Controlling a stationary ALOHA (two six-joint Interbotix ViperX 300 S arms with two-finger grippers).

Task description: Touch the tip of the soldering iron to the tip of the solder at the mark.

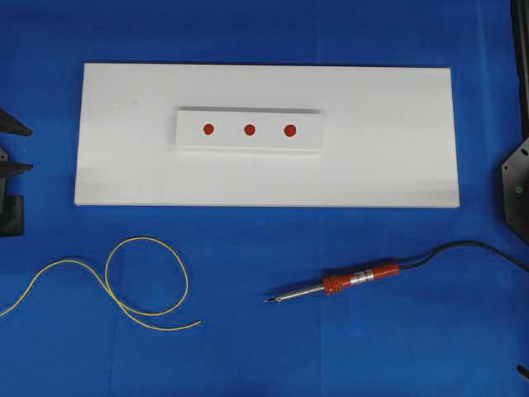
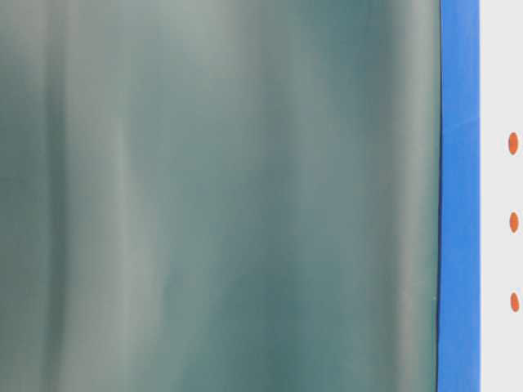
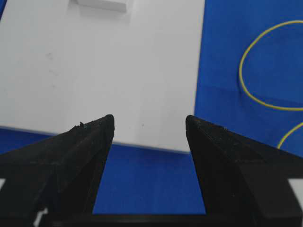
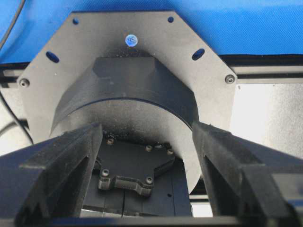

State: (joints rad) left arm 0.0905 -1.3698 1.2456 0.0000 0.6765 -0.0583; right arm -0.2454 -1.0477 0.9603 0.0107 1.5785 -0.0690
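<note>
Blue cloth (image 1: pixel 264 356) separates solder (image 1: pixel 124 285) from soldering iron (image 1: pixel 339 285).

A blurred grey-green sheet (image 2: pixel 221 196), streaked with soft vertical bands of lighter and darker tone, fills most of the table-level view from the left edge. What it is cannot be told. Just beside it on the right runs a narrow vertical strip of blue surface (image 2: pixel 459 204). Beyond that lies a white board (image 2: pixel 494 82) at the frame's edge, bearing three red dots (image 2: pixel 513 222) stacked in a column, partly cut off.
</note>
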